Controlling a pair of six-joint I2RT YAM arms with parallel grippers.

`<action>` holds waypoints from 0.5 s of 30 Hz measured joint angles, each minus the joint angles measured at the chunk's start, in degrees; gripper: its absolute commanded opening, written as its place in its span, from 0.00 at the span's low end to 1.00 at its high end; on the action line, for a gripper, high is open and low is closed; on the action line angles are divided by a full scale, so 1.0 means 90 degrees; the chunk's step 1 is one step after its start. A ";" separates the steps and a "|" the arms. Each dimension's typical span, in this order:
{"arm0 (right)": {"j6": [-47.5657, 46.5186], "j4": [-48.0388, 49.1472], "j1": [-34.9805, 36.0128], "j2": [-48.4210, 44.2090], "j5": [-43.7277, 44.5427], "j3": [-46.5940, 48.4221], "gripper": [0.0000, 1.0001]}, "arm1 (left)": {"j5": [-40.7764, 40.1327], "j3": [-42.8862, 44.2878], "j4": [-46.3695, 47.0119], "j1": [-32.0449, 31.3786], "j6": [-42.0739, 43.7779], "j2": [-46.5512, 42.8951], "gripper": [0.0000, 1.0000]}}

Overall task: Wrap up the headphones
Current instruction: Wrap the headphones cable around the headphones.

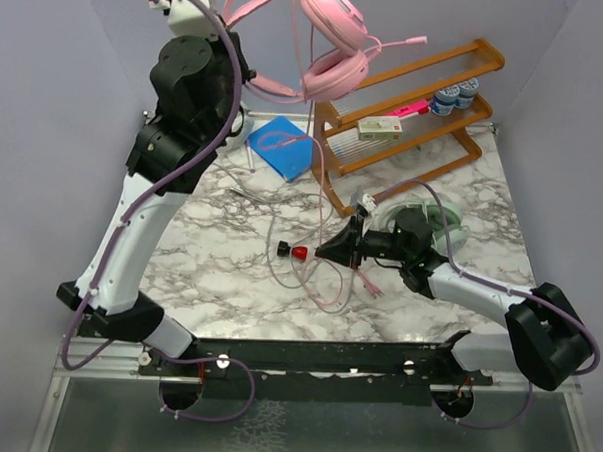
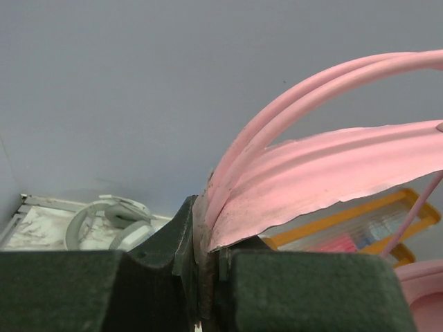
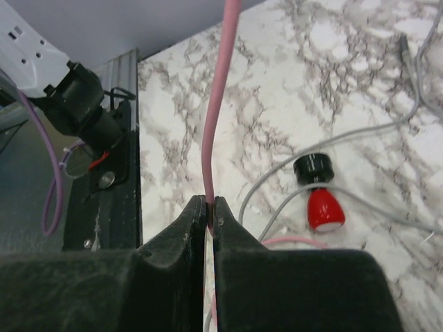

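My left gripper (image 1: 250,80) is raised high at the back and is shut on the headband of the pink headphones (image 1: 334,57). The wrist view shows the pink band (image 2: 332,166) pinched at the jaw tips (image 2: 208,238). The pink cable (image 1: 319,177) hangs down to the table. My right gripper (image 1: 325,252) is low over the table and shut on that pink cable (image 3: 220,90), as its wrist view (image 3: 210,204) shows. The mint green headphones (image 1: 437,217) lie under my right arm. The silver-grey headset (image 2: 111,221) lies at the table's back left; its grey cable (image 1: 267,210) trails across the marble.
A small red-and-black object (image 1: 292,252) lies just left of my right gripper, also in the right wrist view (image 3: 320,197). A wooden two-shelf rack (image 1: 417,101) holding small items stands at the back right. A blue flat item (image 1: 280,145) lies beside it. Grey walls enclose the table.
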 measured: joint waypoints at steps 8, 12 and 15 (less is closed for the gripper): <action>0.0080 -0.1387 0.0092 -0.1107 0.0508 -0.0704 0.01 | -0.0138 0.1642 0.0172 0.0862 -0.0381 0.1581 0.00; 0.0277 -0.2288 0.0124 -0.1991 0.1285 -0.0879 0.01 | -0.0085 0.1987 0.0070 0.1447 -0.0702 0.1984 0.00; 0.0583 -0.3082 0.0129 -0.2747 0.2516 -0.0906 0.01 | -0.0078 0.1994 0.0029 0.1897 -0.0925 0.2052 0.00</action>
